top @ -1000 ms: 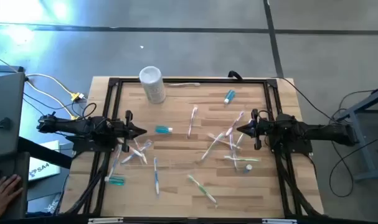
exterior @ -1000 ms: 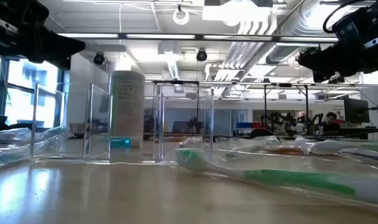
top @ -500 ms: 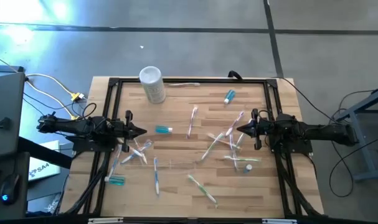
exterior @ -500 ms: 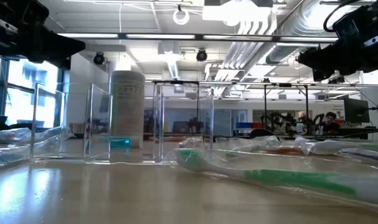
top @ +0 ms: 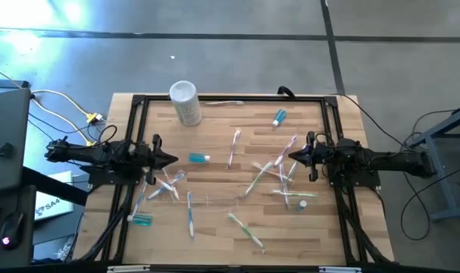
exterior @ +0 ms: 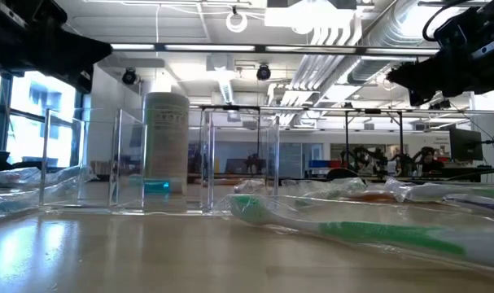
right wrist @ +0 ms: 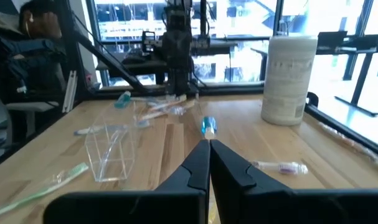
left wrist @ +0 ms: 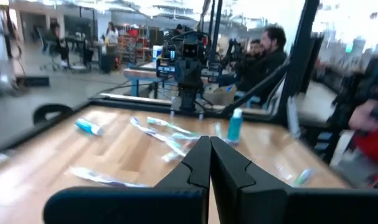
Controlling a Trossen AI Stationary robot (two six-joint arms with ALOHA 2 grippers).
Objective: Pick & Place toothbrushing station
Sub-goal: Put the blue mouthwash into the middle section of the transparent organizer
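High view: the bench seen from straight above, with both arms parked over its side edges and facing each other. The left pincer is fully closed and holds nothing; the right pincer is likewise closed and empty.

Between them lie the task's things, none yet gathered. Toothbrushes are scattered loose: a cluster just in front of the right pincer, a pink one near the middle, a green one toward the near edge, and several beside the left pincer. Teal toothpaste tubes lie at the far right, mid-left and near left.

The clear cup, plainest in the right wrist view, rests on the bench near the middle and appears empty. The white cylinder stands upright at the far left; its contents cannot be seen.

The step in hand is judged to be the first pick. To do it well, a pincer should open before descending, choose a brush lying apart from its neighbours, and close across the handle's narrow width, not along it.
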